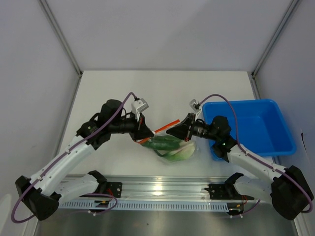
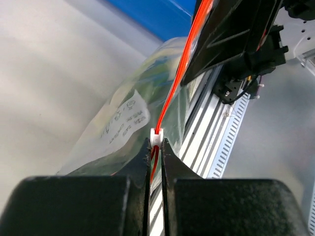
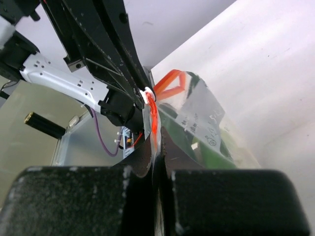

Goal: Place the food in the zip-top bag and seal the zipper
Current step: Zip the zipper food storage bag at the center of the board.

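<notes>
Item: small clear crinkly zip-top bag (image 1: 183, 153), at table centre on the white table (image 1: 147, 88), mouth uppermost. Contents: the food (image 1: 167, 144) – leafy green vegetables with pale stalks and darker long pieces, all seen inside the plastic, none loose on the surface. Fitting: thin orange-red zipper (image 2: 173, 93) along the mouth, strung taut from the 10 o'clock side of the bag to its 1 o'clock side, carrying a small white slider (image 2: 156, 136). Left gripper (image 2: 156, 147), at 10 o'clock of the bag: jaws pressed nearly together, pinching the strip just behind the slider. Right gripper (image 3: 156, 147), at 1 o'clock: jaws fully pressed together on the bag's orange-edged end. Adjacent: blue rectangular plastic bin (image 1: 256, 125), at 3 o'clock of the bag, just behind the right arm. Status, judged: filling is done and sealing is the step in hand; how much of the mouth is already joined cannot be told. Handling advice: let the right grip anchor its end, run the left pinch along the line of the strip and not across it, and keep the strip straight and taut – slack would let the tracks skip, while a hard tug could drag the light bag or pull it free.
</notes>
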Robot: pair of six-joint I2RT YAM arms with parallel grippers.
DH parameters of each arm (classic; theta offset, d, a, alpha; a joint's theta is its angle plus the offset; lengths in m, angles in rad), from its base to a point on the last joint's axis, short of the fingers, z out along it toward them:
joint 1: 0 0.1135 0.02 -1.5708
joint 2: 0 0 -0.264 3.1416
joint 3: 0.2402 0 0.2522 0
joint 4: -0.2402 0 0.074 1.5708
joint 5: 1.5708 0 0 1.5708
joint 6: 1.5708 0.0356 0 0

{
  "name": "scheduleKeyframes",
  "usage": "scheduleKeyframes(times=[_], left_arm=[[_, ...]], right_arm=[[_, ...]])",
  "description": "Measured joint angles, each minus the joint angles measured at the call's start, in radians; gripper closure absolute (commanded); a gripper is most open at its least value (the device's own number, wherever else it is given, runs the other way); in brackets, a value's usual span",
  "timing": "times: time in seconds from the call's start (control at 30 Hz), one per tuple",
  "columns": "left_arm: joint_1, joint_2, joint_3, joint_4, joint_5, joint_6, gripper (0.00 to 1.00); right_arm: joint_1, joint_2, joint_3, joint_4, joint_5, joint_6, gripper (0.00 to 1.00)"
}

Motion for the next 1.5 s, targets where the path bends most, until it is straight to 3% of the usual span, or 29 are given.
scheduleKeyframes(times=[0.73,0.87,1.0,1.03,1.13,1.2,1.27,1.5], left_arm=[[0.000,-0.242,-0.038,-0.176,-0.179,-0.011,0.99],[0.001,-0.243,-0.046,-0.189,-0.171,-0.010,0.99],[0.003,-0.204,-0.046,-0.199,-0.154,-0.007,0.99],[0.003,-0.198,-0.046,-0.199,-0.154,-0.003,0.99],[0.003,-0.192,-0.043,-0.200,-0.155,0.016,0.99],[0.003,-0.177,-0.022,-0.208,-0.153,0.034,1.00],[0.003,-0.162,0.003,-0.208,-0.150,0.051,0.99],[0.004,-0.157,0.064,-0.207,-0.115,0.108,0.99]], right_arm=[[-0.142,-0.068,-0.045,0.056,-0.002,0.090,1.00],[-0.149,-0.036,-0.032,0.063,-0.033,0.084,1.00],[-0.122,0.058,0.051,-0.044,-0.103,0.000,1.00],[-0.108,0.076,0.083,-0.093,-0.122,-0.032,0.81],[-0.040,0.102,0.182,-0.291,-0.132,-0.158,0.44],[0.021,0.101,0.247,-0.435,-0.103,-0.249,0.36],[0.070,0.095,0.306,-0.563,-0.052,-0.323,0.02],[0.110,0.082,0.560,-0.935,0.058,-0.589,0.01]])
